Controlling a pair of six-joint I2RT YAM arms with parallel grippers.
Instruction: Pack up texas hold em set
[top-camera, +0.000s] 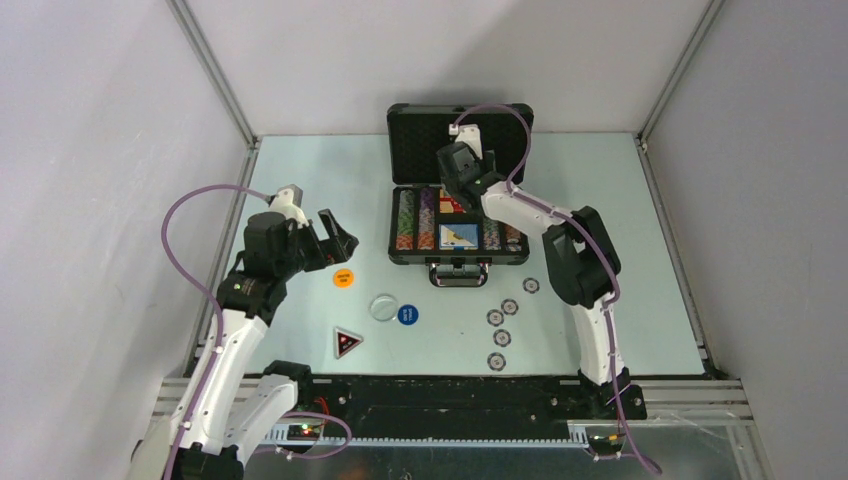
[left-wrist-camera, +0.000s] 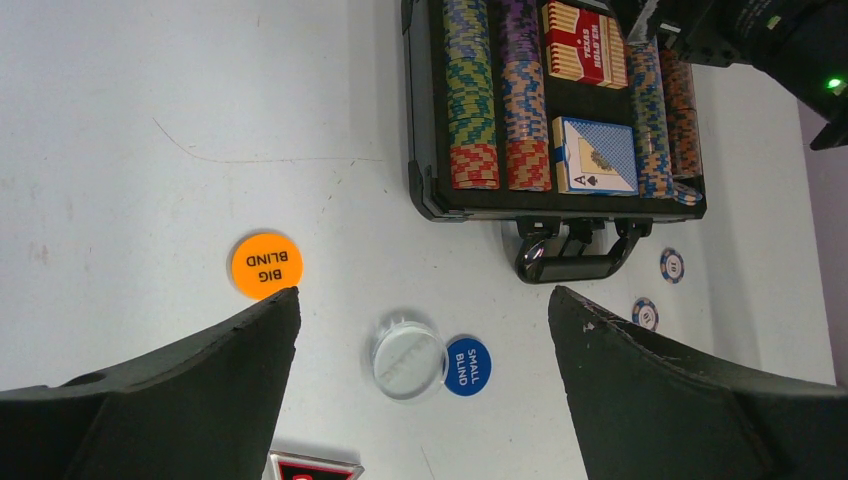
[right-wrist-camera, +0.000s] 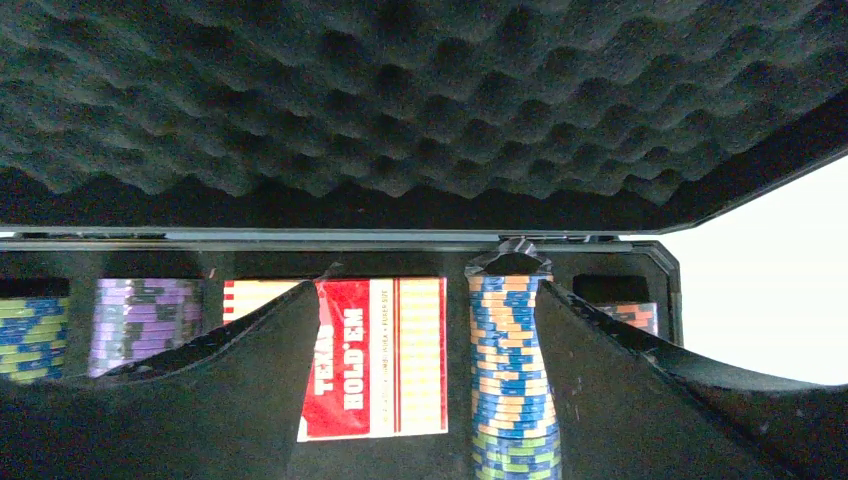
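Pale grey walls (top-camera: 100, 150) stand around a light table (top-camera: 300, 180).

On the left, the left arm bends up from the near edge and leans in toward the middle. The left claw (top-camera: 340, 238) hangs above the table with its two fingers spread wide apart, and nothing is in it. Just below it lies the orange button (top-camera: 343, 278). Nearer the arms is the dark triangle (top-camera: 347, 343) with red on it. To the right of these, a clear button (top-camera: 383, 307) and a blue button (top-camera: 407, 314) lie side by side, touching.

In the middle, at the far side, the dark case (top-camera: 460, 258) lies open with its lid standing up. Its handle (top-camera: 458, 274) points toward the arms. Rows of striped chips (top-camera: 405, 220) fill the case. The red card box (top-camera: 452, 203) and a blue card pack (top-camera: 458, 236) lie between the rows.

The right arm reaches from the near right corner over the case. The right claw (top-camera: 458, 192) hangs low over the red card box, near the lid. Its fingers are spread apart and pinch nothing.

Five loose chips (top-camera: 502, 338) lie flat on the table in front of the case, a bit to the right.
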